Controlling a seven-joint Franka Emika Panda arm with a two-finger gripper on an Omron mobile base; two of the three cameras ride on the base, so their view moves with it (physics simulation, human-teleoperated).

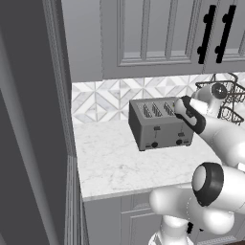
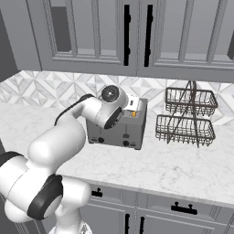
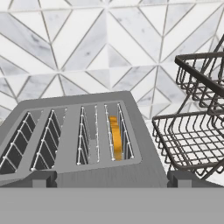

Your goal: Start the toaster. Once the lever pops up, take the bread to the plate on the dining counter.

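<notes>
Over the toaster on your bench | fingers spread wide, holding nothing | bread sits down in the rightmost slot | wire basket rack just beside.

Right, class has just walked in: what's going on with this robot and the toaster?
The robot arm has reached over the dark grey toaster on the marble worktop, its hand open and holding nothing. A slice of bread sits down in the slot nearest the wire basket rack. Nothing has been lifted out yet, and the plate isn't in sight.
</notes>
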